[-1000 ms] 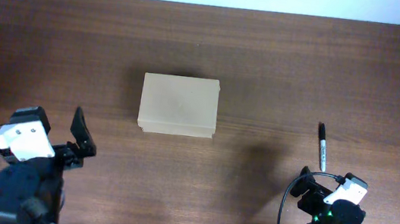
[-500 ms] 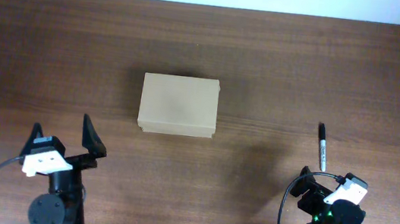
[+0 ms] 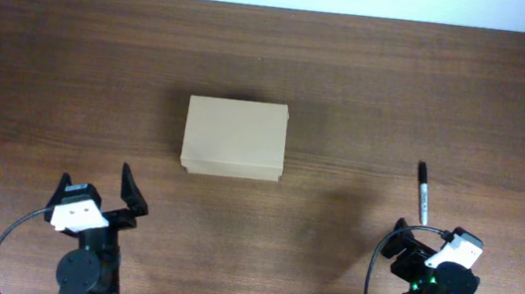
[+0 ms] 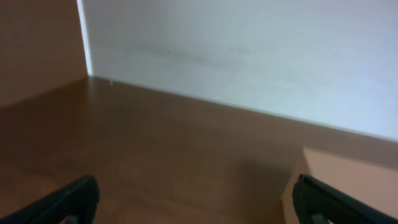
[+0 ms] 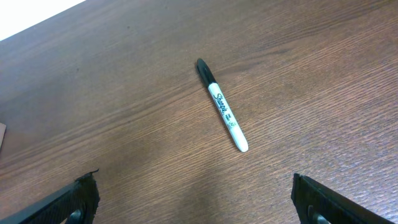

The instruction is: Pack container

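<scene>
The container is a plain tan cardboard box with its flap lid shut, at the middle of the wooden table. Its corner shows at the right edge of the left wrist view. A black-capped white marker lies on the table to the box's right, and also in the right wrist view. My left gripper is open and empty near the front edge, left of and nearer than the box; its fingers show in the left wrist view. My right gripper is open and empty just in front of the marker.
A white wall runs along the table's far edge. Bare dark wood table surrounds the box and marker.
My left arm has drawn back toward the front edge and shifted right, its gripper staying open. The box, marker and right arm have not moved.
</scene>
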`<state>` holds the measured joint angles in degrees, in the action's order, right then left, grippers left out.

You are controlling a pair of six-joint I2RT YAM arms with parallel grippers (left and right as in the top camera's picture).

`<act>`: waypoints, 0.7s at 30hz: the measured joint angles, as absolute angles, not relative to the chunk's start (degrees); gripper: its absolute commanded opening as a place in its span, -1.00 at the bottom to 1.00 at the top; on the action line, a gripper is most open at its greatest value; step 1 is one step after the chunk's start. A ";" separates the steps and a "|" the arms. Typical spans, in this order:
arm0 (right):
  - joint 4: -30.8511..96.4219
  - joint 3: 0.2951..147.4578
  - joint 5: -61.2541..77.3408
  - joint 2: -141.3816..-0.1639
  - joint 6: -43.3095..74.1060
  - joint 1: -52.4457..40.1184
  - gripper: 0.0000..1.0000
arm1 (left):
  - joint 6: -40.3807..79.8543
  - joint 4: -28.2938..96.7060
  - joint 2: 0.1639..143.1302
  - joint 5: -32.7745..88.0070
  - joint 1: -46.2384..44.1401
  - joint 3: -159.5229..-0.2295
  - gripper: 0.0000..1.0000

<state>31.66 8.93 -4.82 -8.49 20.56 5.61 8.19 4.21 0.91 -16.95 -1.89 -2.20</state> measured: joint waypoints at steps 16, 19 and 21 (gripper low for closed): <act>31.66 8.93 -4.82 -8.49 20.53 5.61 0.98 | 8.19 5.37 0.89 -16.95 -1.89 -2.00 1.00; 31.66 8.93 -4.82 -8.49 20.56 5.61 0.98 | 8.19 5.37 0.89 -16.95 -1.89 -2.00 1.00; 31.66 8.93 -4.82 -8.49 20.58 5.61 0.99 | 8.19 5.37 0.89 -16.95 -1.89 -2.00 1.00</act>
<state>31.66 8.93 -4.82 -8.49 20.58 5.61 8.19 5.37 0.89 -16.95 -1.89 -2.00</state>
